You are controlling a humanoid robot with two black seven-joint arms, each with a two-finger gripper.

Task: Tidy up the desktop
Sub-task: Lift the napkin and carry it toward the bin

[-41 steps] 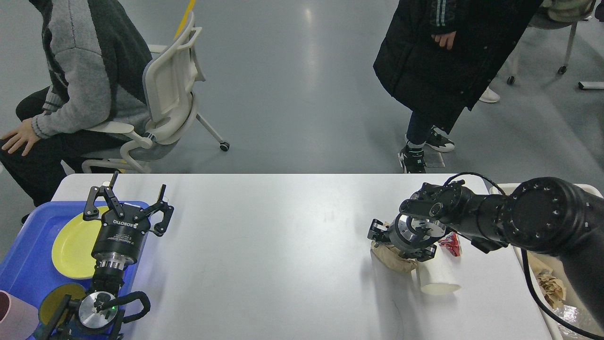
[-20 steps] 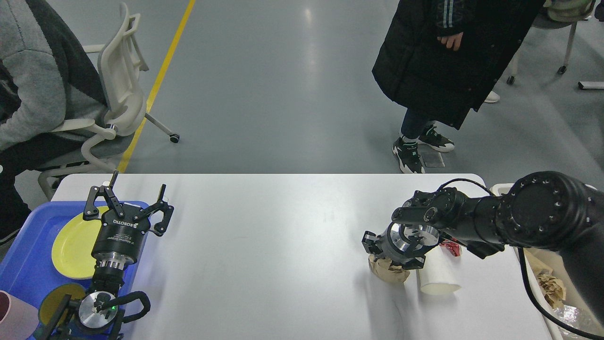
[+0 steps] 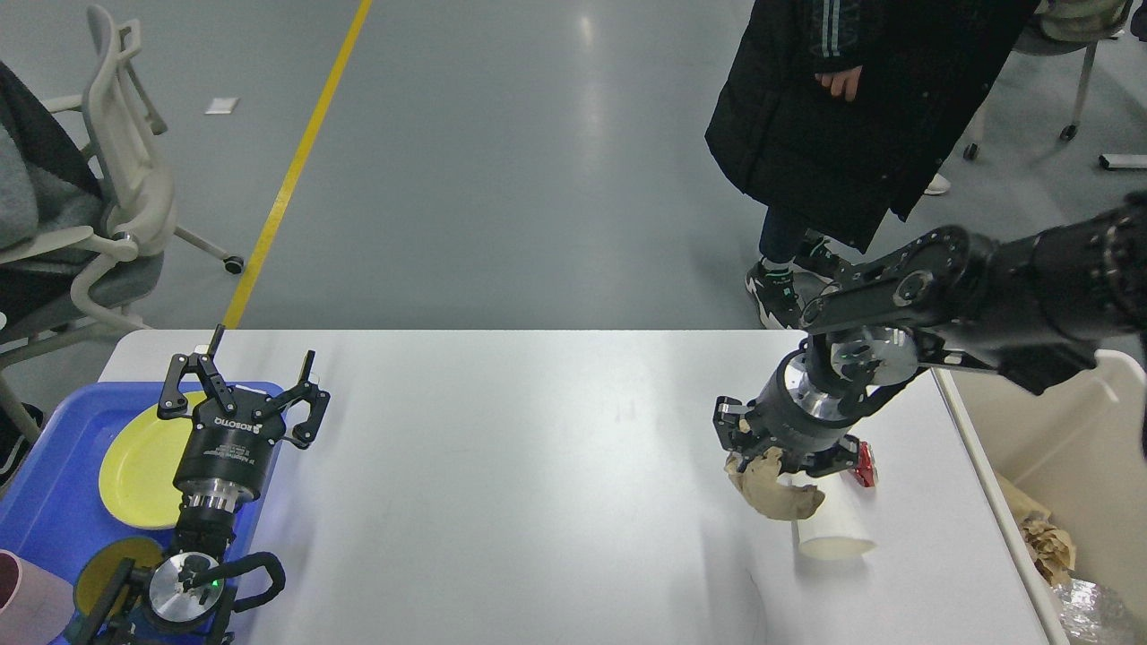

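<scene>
The white desktop point(image 3: 502, 502) fills the lower view. My right gripper point(image 3: 778, 459) hangs over its right part, shut on a crumpled brown paper wad point(image 3: 772, 485) lifted off the surface. Just right of the wad a white paper cup point(image 3: 833, 524) lies on its side, with a small red wrapper point(image 3: 863, 464) behind it. My left gripper point(image 3: 240, 385) stands open and empty at the far left, above the edge of a blue tray point(image 3: 54, 502).
The blue tray holds a yellow plate point(image 3: 134, 466), a smaller dark yellow dish point(image 3: 100, 573) and a pink cup point(image 3: 27, 596). A beige bin point(image 3: 1066, 448) with brown paper and foil stands off the right edge. A standing person and a seated person are beyond the table.
My right gripper closed on the brown paper wad and raised it off the table; the right arm swung upward. The seated person's chair rolled left. The left arm stayed still.
</scene>
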